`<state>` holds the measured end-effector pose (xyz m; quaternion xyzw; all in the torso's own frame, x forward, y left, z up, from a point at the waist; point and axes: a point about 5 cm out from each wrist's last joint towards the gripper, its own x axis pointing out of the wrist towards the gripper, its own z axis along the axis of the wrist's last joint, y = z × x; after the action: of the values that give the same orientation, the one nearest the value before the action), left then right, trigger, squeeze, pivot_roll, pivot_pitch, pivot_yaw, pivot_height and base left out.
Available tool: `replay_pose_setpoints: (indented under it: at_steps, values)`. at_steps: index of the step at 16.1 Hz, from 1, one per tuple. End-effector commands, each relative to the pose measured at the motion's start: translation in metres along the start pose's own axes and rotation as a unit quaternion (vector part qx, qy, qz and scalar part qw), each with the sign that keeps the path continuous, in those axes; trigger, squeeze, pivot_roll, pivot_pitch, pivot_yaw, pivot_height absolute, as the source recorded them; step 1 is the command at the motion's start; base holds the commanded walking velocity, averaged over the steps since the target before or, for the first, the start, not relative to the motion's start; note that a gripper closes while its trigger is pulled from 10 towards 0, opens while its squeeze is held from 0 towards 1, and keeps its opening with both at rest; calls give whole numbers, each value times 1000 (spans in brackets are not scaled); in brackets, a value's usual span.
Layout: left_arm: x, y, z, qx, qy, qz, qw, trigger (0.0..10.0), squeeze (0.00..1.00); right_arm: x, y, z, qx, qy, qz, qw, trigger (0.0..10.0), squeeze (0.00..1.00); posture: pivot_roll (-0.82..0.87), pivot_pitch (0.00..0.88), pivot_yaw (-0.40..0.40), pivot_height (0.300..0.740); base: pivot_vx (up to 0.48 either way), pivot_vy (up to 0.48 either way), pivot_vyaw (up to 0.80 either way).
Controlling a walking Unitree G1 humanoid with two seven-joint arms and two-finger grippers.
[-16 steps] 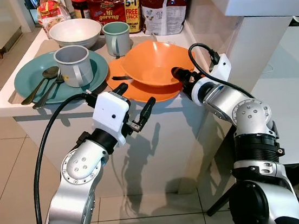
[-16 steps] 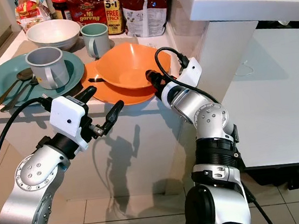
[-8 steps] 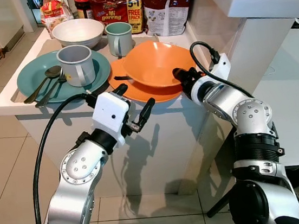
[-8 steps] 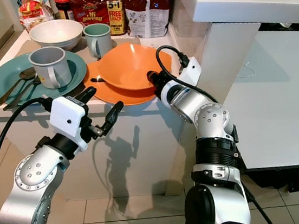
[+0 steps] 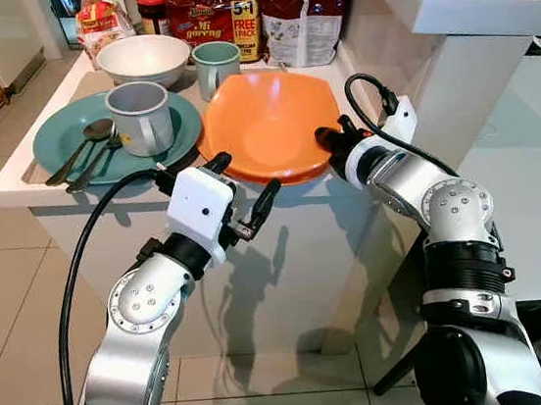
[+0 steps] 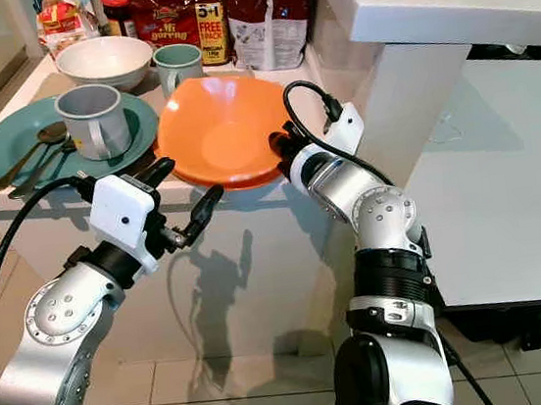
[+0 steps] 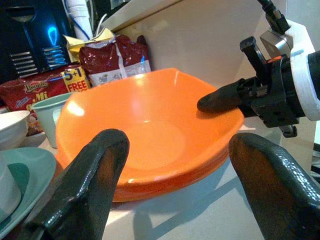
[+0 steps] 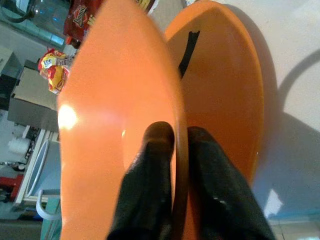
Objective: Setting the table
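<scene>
Right wrist view: my right end effector (image 8: 172, 150) has its two black fingers pinched on the rim of the shallow orange plastic bowl (image 8: 115, 125), one finger inside the rim and one outside.
Bowl position: I see it tipped up on edge over the flat orange plate (image 8: 225, 110), its hollow facing toward my head camera, the far rim raised and the gripped near-right rim low.
Key relation: the bowl extends away and to the left from the right end effector, so the held point is at its right edge and the weight hangs to the left of the grip.
Nearer arm: the right arm has the bowl; my left end effector (image 5: 240, 191) hovers just in front of the table edge below the bowl's near-left rim, fingers spread wide and holding nothing.
Left wrist view: the bowl sits straight ahead between the spread fingers, apart from them.
Bowl look: smooth, glossy, rounded-square outline, empty.
Plate detail: a small dark utensil handle (image 8: 187, 50) lies on the plate behind the bowl.
Table: the white table (image 5: 21, 179) also carries a teal plate (image 5: 65, 139) with spoons (image 5: 82, 152) and a grey mug (image 5: 139, 117), a white bowl (image 5: 141, 58) and a green mug (image 5: 215, 66).
Judgement: an edge pinch like this could let the bowl swing or slip.
</scene>
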<state>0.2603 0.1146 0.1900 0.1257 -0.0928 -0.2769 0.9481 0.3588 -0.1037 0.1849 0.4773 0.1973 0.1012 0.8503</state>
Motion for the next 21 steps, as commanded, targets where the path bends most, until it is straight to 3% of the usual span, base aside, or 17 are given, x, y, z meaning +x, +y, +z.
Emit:
replay_pose_setpoints:
  at_steps: [1,4,7,12,14,17,18,19,20,21]
  values:
    - [1,-3,4,6,-7,-10,1000,10000,0,-3,2,2,12,-10,5,1000,0,0,58,11,-104,740,0,0,0]
    - [1,-1,4,8,-9,0,1000,10000,0,-6,2,6,20,-34,18,999,0,0,58,12,-100,740,0,0,0]
    - [1,13,11,11,-36,54,998,10000,0,-15,9,14,24,-57,56,997,0,0,60,16,-99,740,0,0,0]
    - [-4,31,17,12,-42,94,995,10000,0,-36,11,13,-39,-51,104,993,0,0,59,22,-88,740,0,0,0]
    - [-13,46,14,-3,-35,138,990,10000,0,-62,5,10,-107,-40,119,986,0,0,56,28,-85,740,0,0,0]
    - [-24,52,7,2,-20,147,989,10000,0,-97,-3,13,-154,-62,162,973,0,0,50,35,-82,740,0,0,0]
    - [-32,48,0,-2,-9,129,992,10000,0,-117,-9,13,-216,-74,181,957,10000,0,44,39,-77,740,0,0,0]
    - [-37,41,-4,-5,-5,108,994,10000,0,-130,-16,9,-269,-66,183,943,10000,0,42,41,-74,740,0,0,0]
    - [-38,39,-4,-5,-5,105,994,10000,0,-132,-19,7,-280,-60,180,941,10000,0,41,42,-74,740,0,0,0]
    - [-41,31,-7,-18,-2,84,996,10000,0,-142,-26,2,-309,-54,190,930,10000,0,44,43,-75,740,0,0,0]
